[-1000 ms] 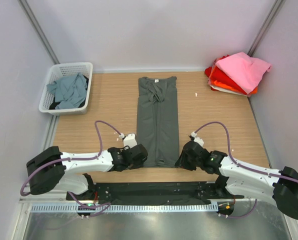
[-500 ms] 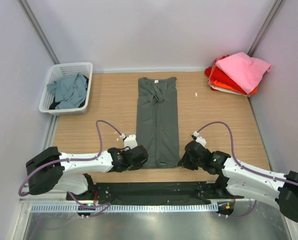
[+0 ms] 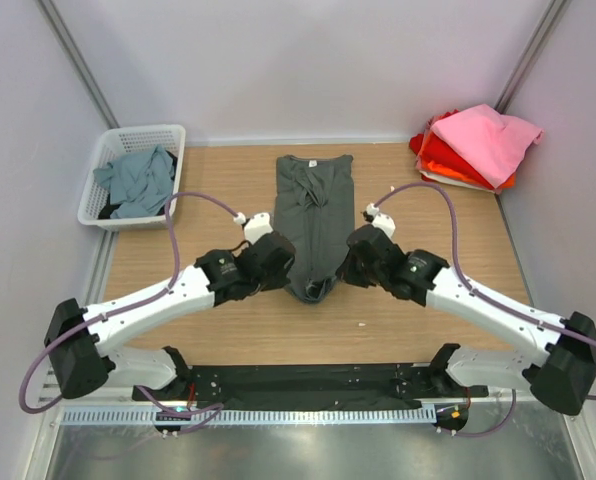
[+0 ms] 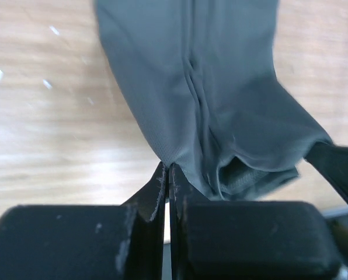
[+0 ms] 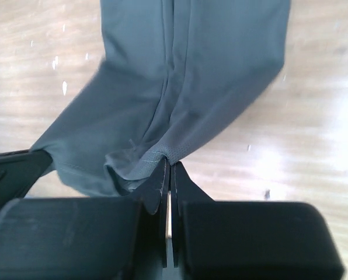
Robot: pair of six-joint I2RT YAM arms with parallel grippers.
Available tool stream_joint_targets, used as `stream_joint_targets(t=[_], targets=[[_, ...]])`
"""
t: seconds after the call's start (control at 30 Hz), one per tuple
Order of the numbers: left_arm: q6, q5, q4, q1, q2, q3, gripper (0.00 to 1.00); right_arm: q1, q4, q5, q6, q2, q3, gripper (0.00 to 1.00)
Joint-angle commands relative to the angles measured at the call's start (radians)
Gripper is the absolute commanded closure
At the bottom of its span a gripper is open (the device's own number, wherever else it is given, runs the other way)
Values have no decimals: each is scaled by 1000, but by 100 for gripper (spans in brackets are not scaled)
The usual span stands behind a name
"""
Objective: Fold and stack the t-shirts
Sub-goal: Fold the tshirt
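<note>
Nearest, the left pincer (image 4: 167, 177) is pressed together on the left hem corner of the grey shirt (image 4: 221, 87). The right pincer (image 5: 169, 169) is clamped the same way on the right corner. The hem sags between them, off the desk (image 3: 418, 310). The rest of the shirt lies flat as a narrow strip in the middle of the desk, collar at the far end.

The step in hand looks to be folding hem to collar. To do it well, I judge that both pincers should travel forward level and at one pace. They should hold the hem taut so the sag neither drags nor creases, then lay it square on the collar edge before releasing. Uneven travel would skew the strip.

The wrist views show the pinches plainly, with cloth caught between the fingertips; from above, the wrists hide them. Only the top view shows the far things. The basket (image 3: 138, 131) sits at far left with a teal shirt (image 3: 136, 180) in it, and the pile (image 3: 483, 140) at far right has pink on top.
</note>
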Motion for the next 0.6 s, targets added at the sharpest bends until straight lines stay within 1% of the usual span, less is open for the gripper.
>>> stream_joint_targets(t=[0.0, 0.1, 0.17, 0.2, 0.27, 0.4, 0.57], targets=[[132, 28, -44, 95, 52, 55, 100, -64, -30, 64, -111, 86, 109, 99], [198, 86, -24, 200, 115, 127, 100, -148, -5, 15, -173, 162, 163, 99], [233, 107, -16, 232, 172, 161, 100, -206, 13, -16, -211, 206, 198, 99], [262, 120, -14, 261, 195, 198, 100, -225, 16, -22, -223, 218, 212, 99], [288, 149, -11, 286, 259, 236, 100, -260, 22, -37, -254, 258, 248, 99], [346, 180, -16, 345, 364, 357, 100, -294, 32, -56, -289, 332, 307, 99], [382, 227, -27, 410, 509, 504, 100, -334, 47, -79, -320, 425, 377, 99]])
